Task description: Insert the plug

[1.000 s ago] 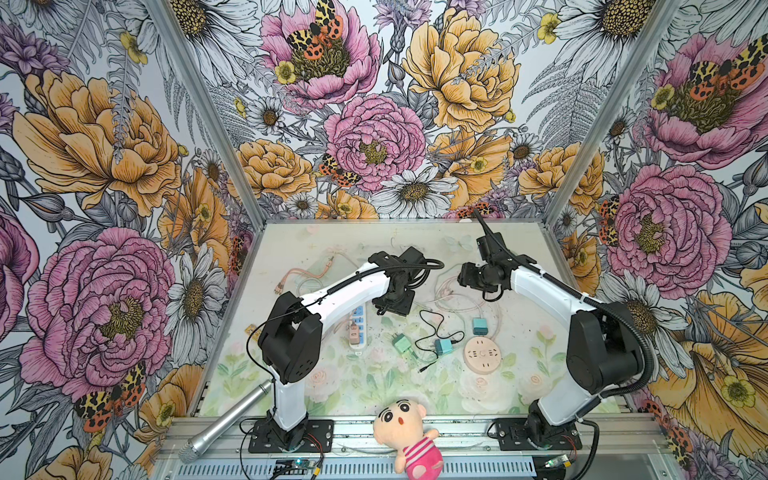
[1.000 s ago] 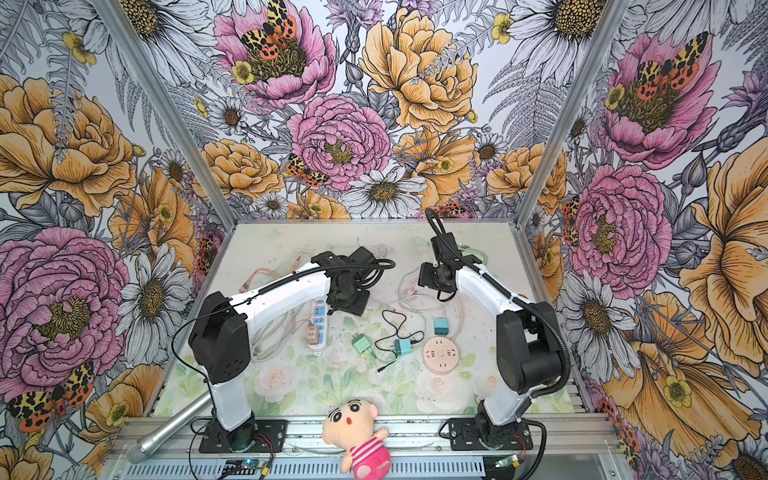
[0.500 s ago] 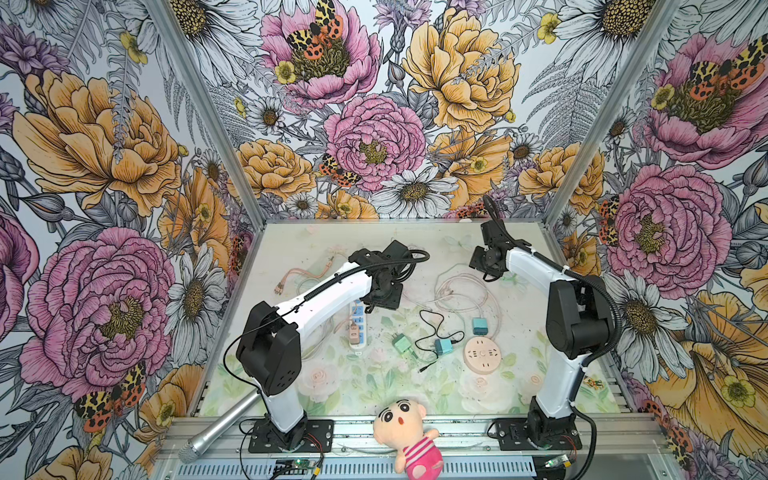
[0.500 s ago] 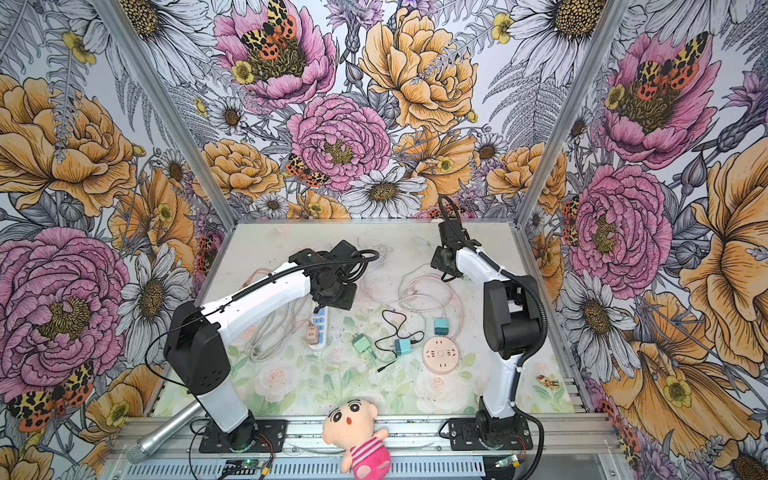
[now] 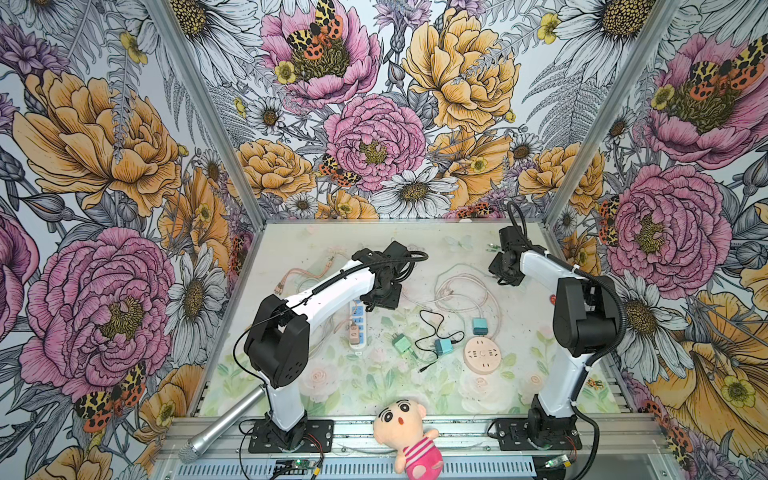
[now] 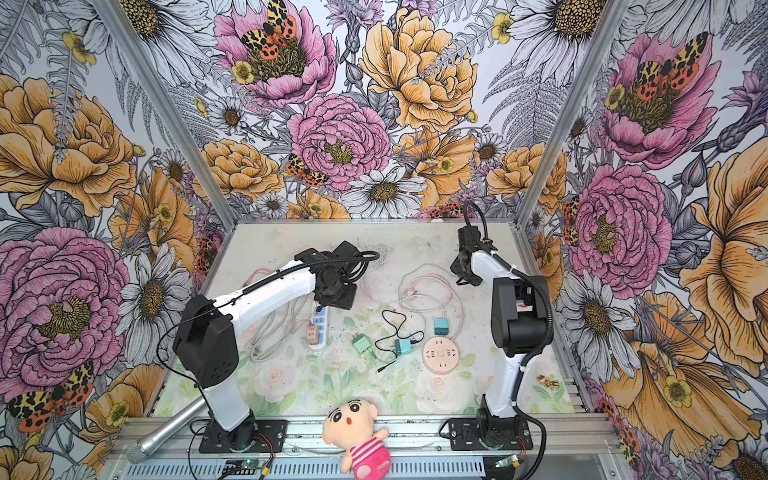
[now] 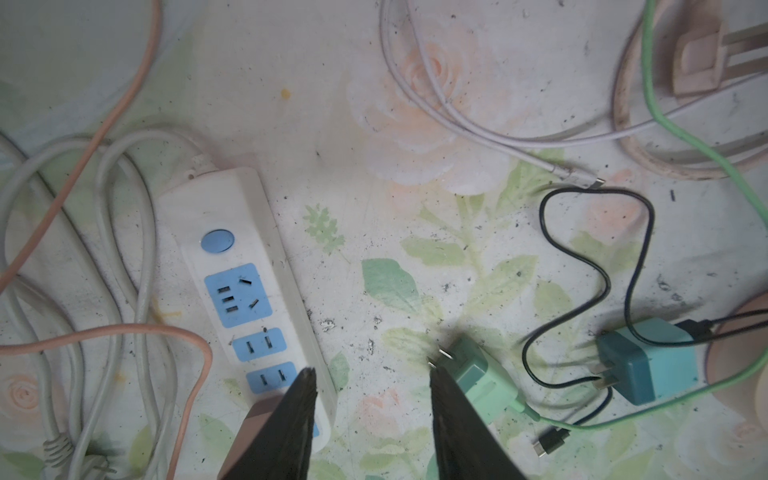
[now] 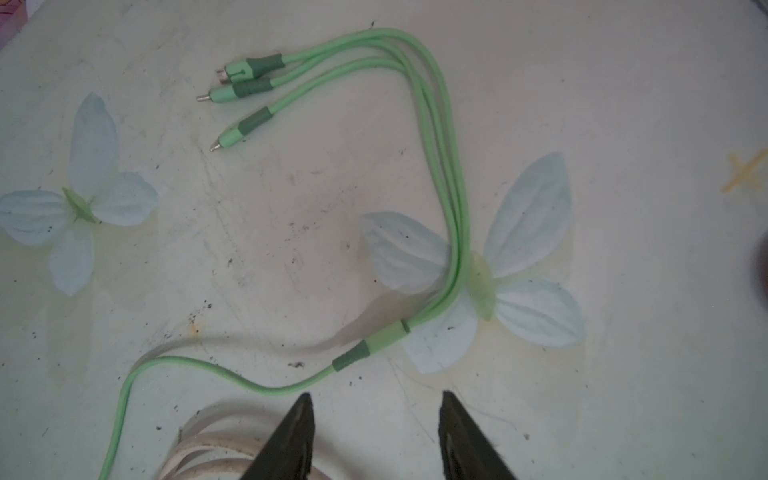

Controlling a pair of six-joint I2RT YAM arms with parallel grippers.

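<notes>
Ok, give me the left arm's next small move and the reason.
Probably lower the left gripper onto the mint-green plug: the gripper is open and empty, and that plug lies loose, apart from the power strip and its free sockets.

A white power strip (image 7: 245,299) with blue sockets and a round blue button lies flat. Near it, apart, a mint-green plug (image 7: 478,382) lies on its side, two bare prongs angled toward the strip, green cord trailing
</notes>
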